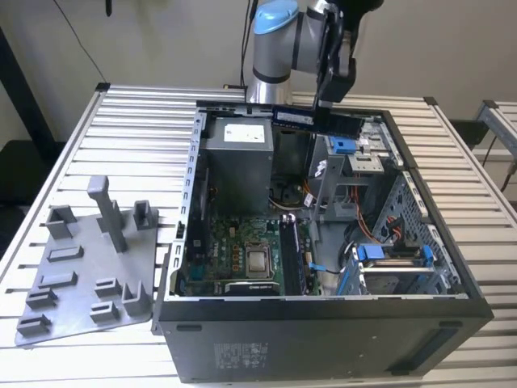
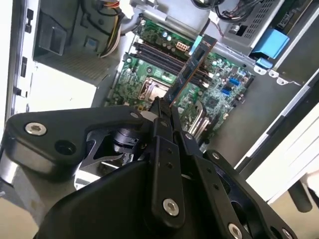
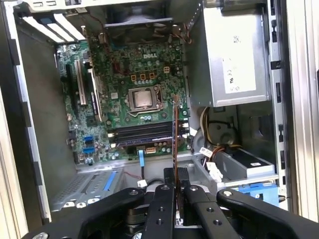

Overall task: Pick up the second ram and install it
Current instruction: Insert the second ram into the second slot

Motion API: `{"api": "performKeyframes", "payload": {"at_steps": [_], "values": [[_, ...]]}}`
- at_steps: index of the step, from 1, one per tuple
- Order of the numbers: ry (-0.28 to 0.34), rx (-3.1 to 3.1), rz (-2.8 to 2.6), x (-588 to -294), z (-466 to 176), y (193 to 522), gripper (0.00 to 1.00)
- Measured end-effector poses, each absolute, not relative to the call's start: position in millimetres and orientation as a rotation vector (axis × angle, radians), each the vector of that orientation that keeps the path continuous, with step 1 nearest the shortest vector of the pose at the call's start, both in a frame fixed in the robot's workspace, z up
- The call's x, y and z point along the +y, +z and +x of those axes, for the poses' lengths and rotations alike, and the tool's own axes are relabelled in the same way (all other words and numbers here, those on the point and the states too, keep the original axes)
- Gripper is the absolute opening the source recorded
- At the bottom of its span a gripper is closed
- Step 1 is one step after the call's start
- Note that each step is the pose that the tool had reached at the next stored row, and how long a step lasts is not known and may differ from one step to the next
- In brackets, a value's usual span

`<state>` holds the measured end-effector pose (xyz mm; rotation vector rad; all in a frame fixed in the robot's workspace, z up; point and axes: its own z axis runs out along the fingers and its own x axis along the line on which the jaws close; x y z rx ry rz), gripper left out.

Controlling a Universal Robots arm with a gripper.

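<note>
One arm (image 1: 275, 40) reaches over open case (image 1: 323, 339), claw (image 1: 325, 103) pointing down, clamped tight on ram (image 1: 297, 119); ram hangs edge-on, high above motherboard (image 3: 149, 74), touching no slot.

Second ram (image 3: 175, 130): held end was hidden between the gripper's (image 3: 176, 175) clamped fingers in both wrist views. Gripper body behind the fingers was cut off. Arm (image 1: 275, 36) above the gripper was cut off in the exterior view.
</note>
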<state>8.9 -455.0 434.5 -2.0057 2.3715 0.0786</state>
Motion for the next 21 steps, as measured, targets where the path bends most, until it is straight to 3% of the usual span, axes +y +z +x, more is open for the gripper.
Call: {"api": "performKeyframes", "payload": {"at_steps": [21], "values": [[0.072, 2.574, -1.729, -455.0, 8.9, 434.4, 0.14]]}}
